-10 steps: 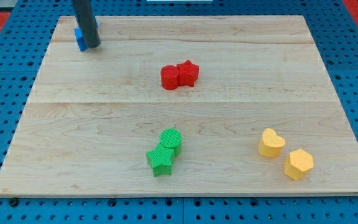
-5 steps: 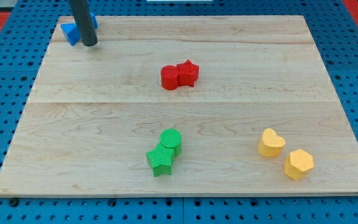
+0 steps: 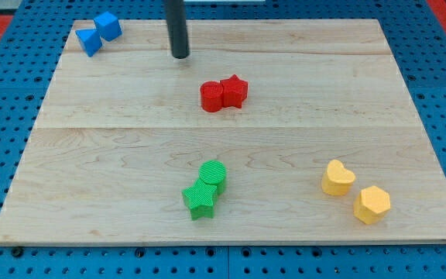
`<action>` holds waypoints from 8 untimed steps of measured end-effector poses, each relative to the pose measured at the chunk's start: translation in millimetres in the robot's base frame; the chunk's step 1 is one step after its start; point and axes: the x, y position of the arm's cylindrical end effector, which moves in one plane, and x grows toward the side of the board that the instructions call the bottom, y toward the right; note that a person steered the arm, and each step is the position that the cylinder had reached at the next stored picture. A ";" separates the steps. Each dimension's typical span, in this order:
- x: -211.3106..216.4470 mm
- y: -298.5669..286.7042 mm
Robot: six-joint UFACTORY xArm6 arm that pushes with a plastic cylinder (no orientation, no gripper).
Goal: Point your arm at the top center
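While upright, my tip (image 3: 180, 56) touches no blocks.

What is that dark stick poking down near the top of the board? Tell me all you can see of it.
It is the rod, straight, round and dark grey, with a dull, smooth look. It enters from the view's top edge, almost upright. My tip meets the wooden board near the top, a little left of centre, touching no block. The red blocks lie below it, the blue blocks to its left.

Tip (image 3: 180, 56) on bare board (image 3: 300, 46); nearest obstacle red pair (image 3: 224, 94) below, well apart.
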 end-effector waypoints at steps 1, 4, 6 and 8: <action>0.0 2.7; 0.0 20.3; -0.1 31.2; -0.9 53.5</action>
